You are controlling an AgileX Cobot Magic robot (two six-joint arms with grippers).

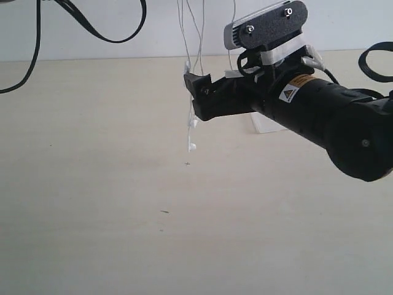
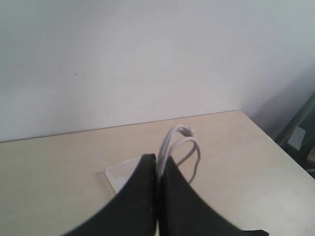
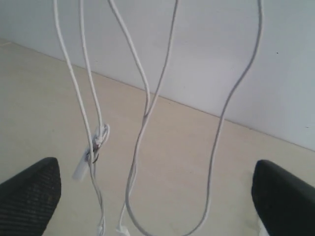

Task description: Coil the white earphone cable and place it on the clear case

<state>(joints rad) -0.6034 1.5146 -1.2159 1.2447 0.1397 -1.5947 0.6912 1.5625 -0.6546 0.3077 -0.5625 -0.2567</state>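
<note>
Up on the left, out of the wide view's sight, the left gripper (image 2: 156, 162) has its jaws pressed fully together and pinches a couple of loops of the white earphone cable (image 2: 183, 130), which curl out just past the tips. From that pinch the cable drops straight down as several thin strands, so its long axis runs top to bottom over the middle of the desk (image 1: 92, 184). The earbuds (image 1: 191, 146) dangle at the low end, clear of the surface as far as I can see. Moving right, the right gripper (image 3: 156, 189) reaches in sideways from the right edge of the desk at the height of those strands. Its jaws stand as wide as they go and have hold of nothing. In its own wrist view at least three strands and a small knotted tangle hang in the gap between the two fingers, touching neither. So the right arm is the nearer one to the loose lower part, and the strands cross its closing line at about a right angle; a squeeze there would probably gather them. The clear case (image 2: 120, 176) lies flat towards the far edge of the desk, right of the middle, mostly hidden behind the right arm in the wide view, with no cable on it yet.
</note>
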